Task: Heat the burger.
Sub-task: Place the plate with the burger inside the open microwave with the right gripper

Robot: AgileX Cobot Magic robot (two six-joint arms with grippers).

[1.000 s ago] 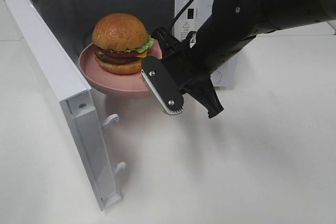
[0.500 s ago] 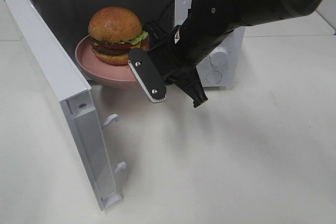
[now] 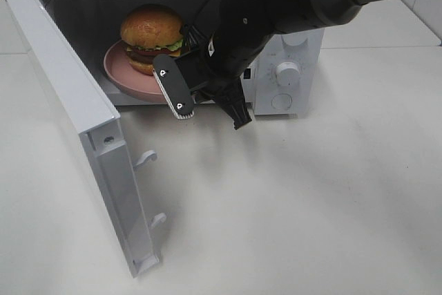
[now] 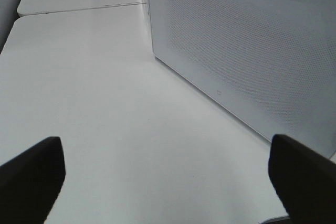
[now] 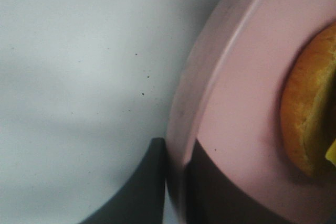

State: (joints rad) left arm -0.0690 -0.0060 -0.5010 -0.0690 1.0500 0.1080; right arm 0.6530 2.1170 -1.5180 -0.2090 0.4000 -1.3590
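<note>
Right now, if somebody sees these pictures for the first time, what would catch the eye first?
The golden-brown burger on a round pink plate stands out, just inside the white microwave oven, whose door is wide open on the left of the high view. The black right gripper clamps the plate's near rim at the oven's mouth.

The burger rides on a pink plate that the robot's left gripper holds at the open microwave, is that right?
Not quite: the right gripper holds the pink plate with the burger at the open microwave. The right wrist view shows the plate's rim pinched between its fingers; the left gripper is open, holding nothing.
</note>
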